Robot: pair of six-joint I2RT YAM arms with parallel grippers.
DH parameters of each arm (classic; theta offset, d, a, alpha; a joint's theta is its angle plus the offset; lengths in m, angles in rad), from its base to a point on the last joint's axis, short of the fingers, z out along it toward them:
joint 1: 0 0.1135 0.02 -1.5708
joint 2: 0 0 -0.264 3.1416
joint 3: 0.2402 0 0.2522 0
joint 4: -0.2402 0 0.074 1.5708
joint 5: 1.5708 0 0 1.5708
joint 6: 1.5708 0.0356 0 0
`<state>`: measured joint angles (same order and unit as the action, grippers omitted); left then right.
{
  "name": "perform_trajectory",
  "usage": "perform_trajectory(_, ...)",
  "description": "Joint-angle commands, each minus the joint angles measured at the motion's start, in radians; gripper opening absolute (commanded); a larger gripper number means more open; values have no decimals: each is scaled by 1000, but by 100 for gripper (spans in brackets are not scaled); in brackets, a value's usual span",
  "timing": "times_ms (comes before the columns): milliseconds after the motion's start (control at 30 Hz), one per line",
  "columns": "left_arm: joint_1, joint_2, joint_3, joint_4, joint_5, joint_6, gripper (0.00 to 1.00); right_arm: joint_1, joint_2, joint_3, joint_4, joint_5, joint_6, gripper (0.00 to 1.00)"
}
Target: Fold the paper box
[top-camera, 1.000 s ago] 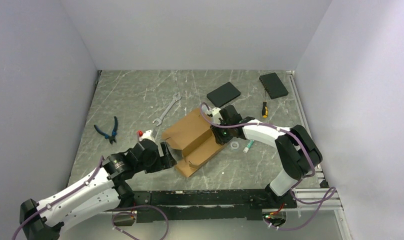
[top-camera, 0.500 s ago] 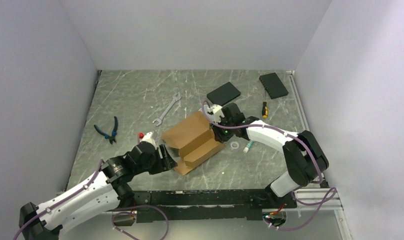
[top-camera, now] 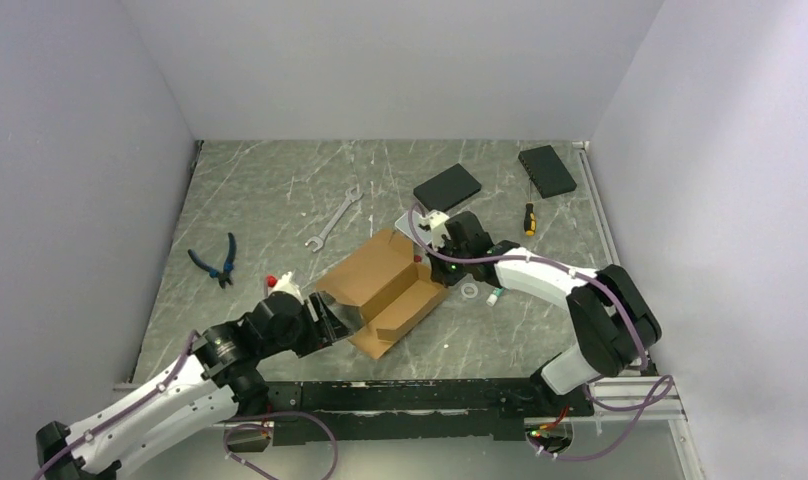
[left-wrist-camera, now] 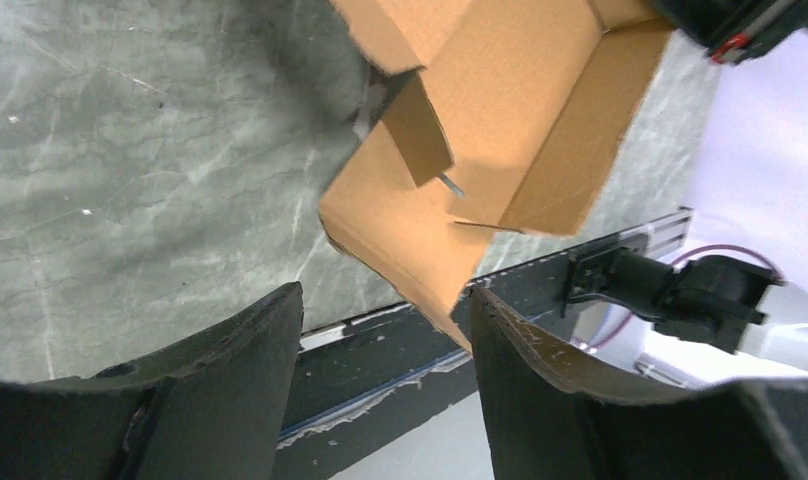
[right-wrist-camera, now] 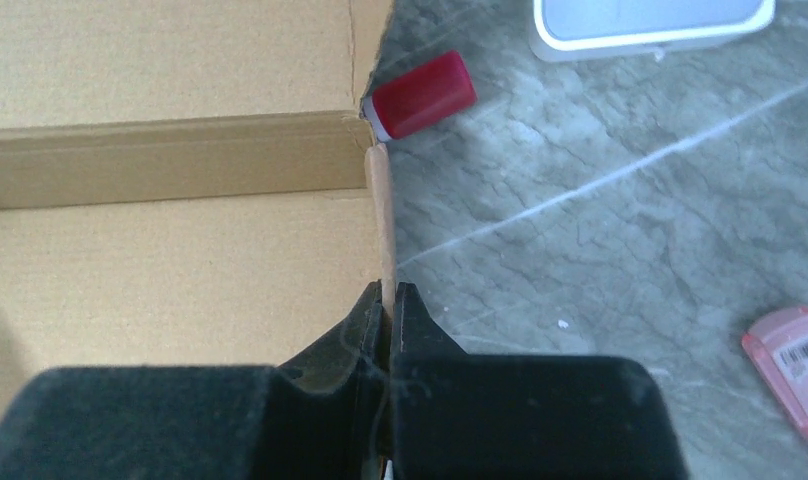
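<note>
Paper box (top-camera: 385,288) lies half-formed mid-table (top-camera: 270,190), just ahead of both arms: brown base flat, one long wall raised, side flaps loose. Right gripper (right-wrist-camera: 388,296) is pinched tight on the thin edge of a side wall at the box's far-right end. A red-capped item (right-wrist-camera: 420,95) sits just beside that corner. Left gripper (left-wrist-camera: 383,296) stands wide, with the box's near corner poking between its fingers (left-wrist-camera: 240,370), not clamped. Whether either finger touches it cannot be told.

Step in hand, likely: raising and tucking the walls. To do it well, the right uses its firm pinch as an anchor and swings the wall upright along the crease. The left closes low on the corner flap, near the fold line and not the tip, so the cardboard bends at the score. Wrench (top-camera: 332,217), pliers (top-camera: 218,260) and black slabs (top-camera: 447,186) sit well apart and should not obstruct.
</note>
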<state>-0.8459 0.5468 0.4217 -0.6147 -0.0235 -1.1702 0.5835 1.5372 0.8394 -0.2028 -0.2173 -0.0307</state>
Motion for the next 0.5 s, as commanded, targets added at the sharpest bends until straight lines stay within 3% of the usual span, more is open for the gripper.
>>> perform_trajectory(0,-5,-123,-6,-27,-42,-59,67,3,-78,-57,104,110,78,0)
perform_trajectory(233,-5,-302,-17,-101,-127,-92,68,4,-157,-81,156,107,118,0)
perform_trajectory(467,-5,-365,-20,-83,-154,-95,58,-50,-256,-76,146,90,126,0)
